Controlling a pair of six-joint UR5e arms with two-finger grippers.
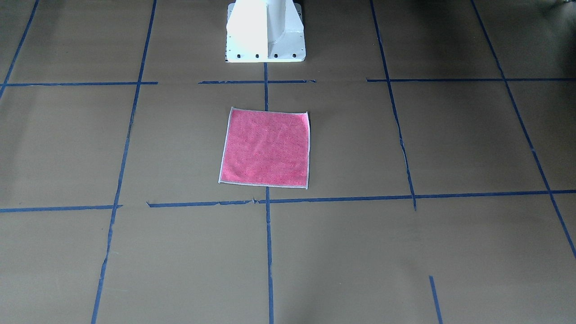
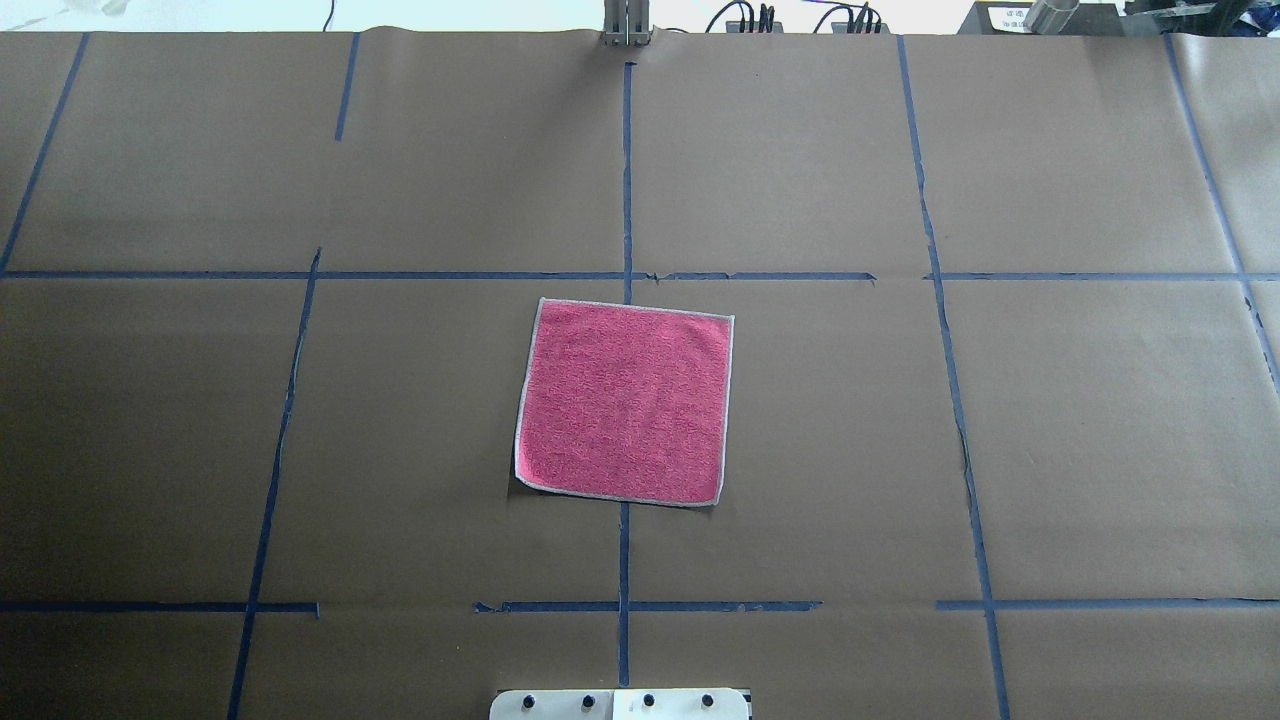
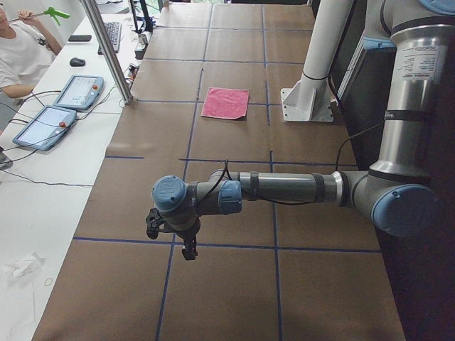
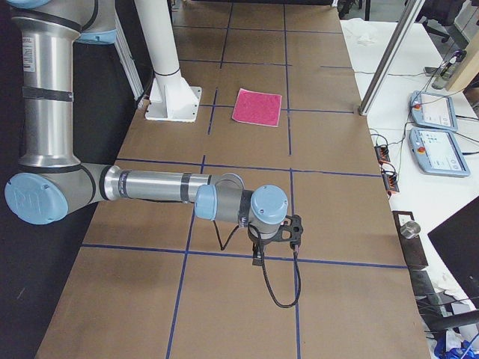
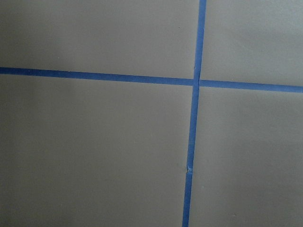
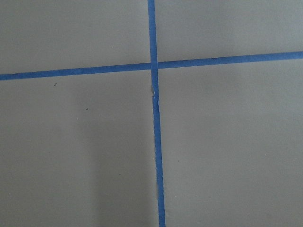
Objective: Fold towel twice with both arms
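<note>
in the middle of the tabletop (image 2: 1000,450) the towel (image 2: 625,402) lay flat, pink face up, edges free for grasping; left tool (image 3: 174,231) and right tool (image 4: 278,233) hung well apart from it, clenched or released impossible to tell.

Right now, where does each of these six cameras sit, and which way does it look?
Front-facing: across the table, facing the robot, looking down at the towel; only its base shows.
Overhead: behind the robot, looking forward and down; only the base's edge shows.
Left: table's end, looking along it; left arm near.
Right: opposite end, likewise; right arm near.
Left wrist: down at crossed tape; no body shows.
Right wrist: likewise.
Shared: front-facing and overhead both show the towel flat, pink side up, from opposite sides.
</note>
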